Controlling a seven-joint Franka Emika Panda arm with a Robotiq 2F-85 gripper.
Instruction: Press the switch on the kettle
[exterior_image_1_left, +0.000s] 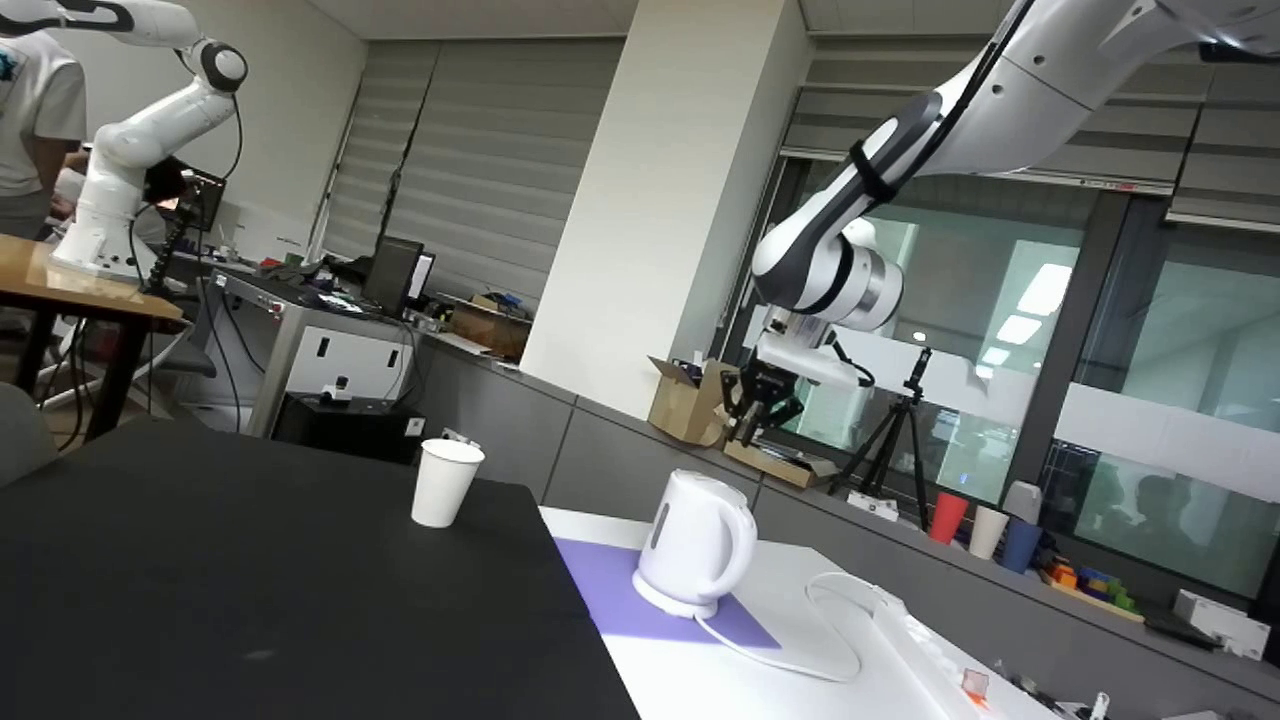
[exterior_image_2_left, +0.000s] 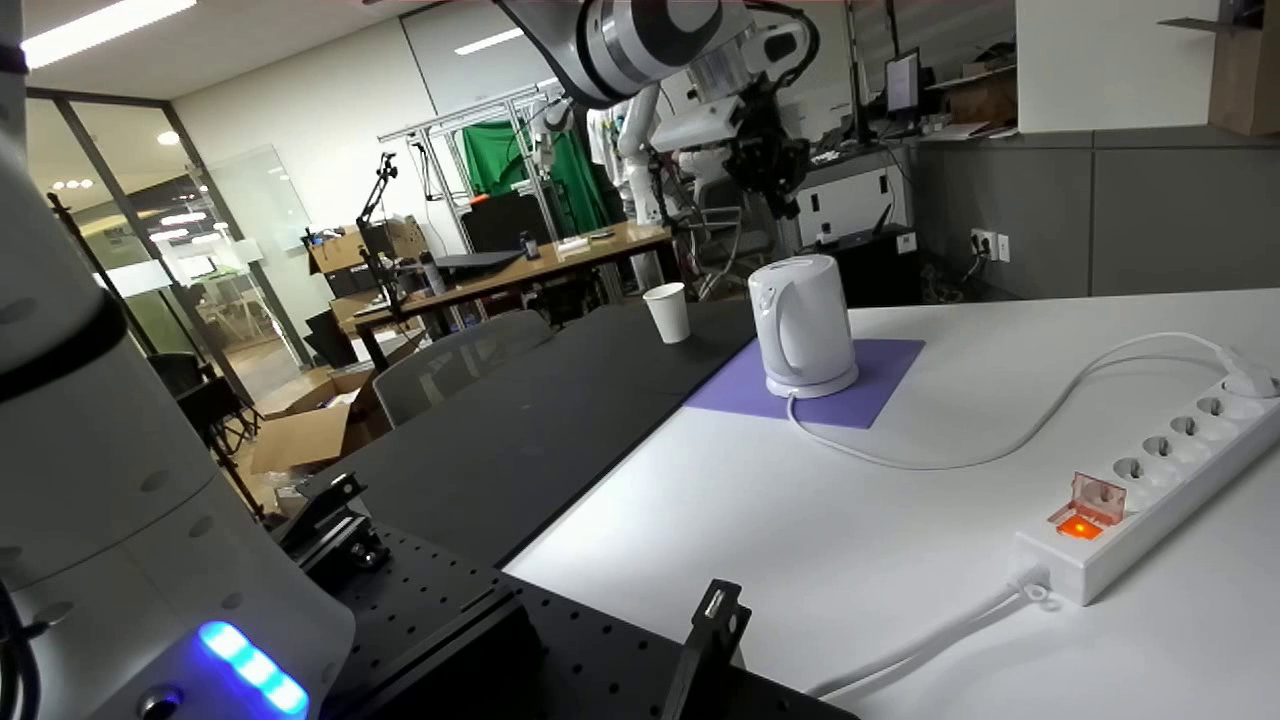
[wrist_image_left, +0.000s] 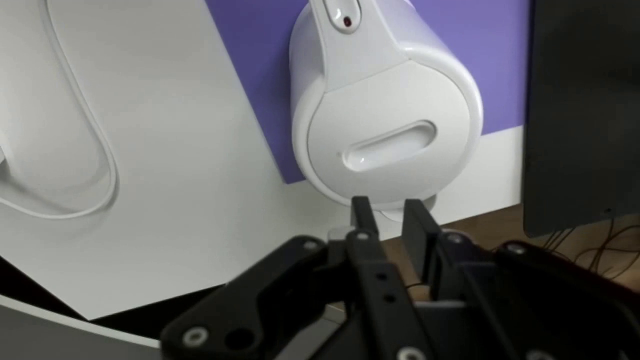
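Observation:
The white kettle (exterior_image_1_left: 690, 545) stands upright on a purple sheet, and it also shows in the other views (exterior_image_2_left: 815, 325) (wrist_image_left: 390, 95). In the wrist view its round lid faces me. A raised oval switch (wrist_image_left: 344, 12) with a small dark red dot sits on top where the handle begins, cut by the top edge of the picture. My gripper (wrist_image_left: 384, 202) is partly open with nothing between its fingers. Both exterior views show the gripper (exterior_image_1_left: 748, 432) (exterior_image_2_left: 787, 208) above the kettle, apart from it. In the wrist view the fingertips overlap the lid's rim opposite the handle.
The purple sheet (exterior_image_2_left: 885, 375) lies on a white table (exterior_image_2_left: 640, 520) beside a black tabletop (exterior_image_1_left: 250, 590). A white paper cup (exterior_image_1_left: 445, 485) stands on the black top. The kettle's white cord runs to a power strip (exterior_image_2_left: 1150, 510) with a lit orange switch.

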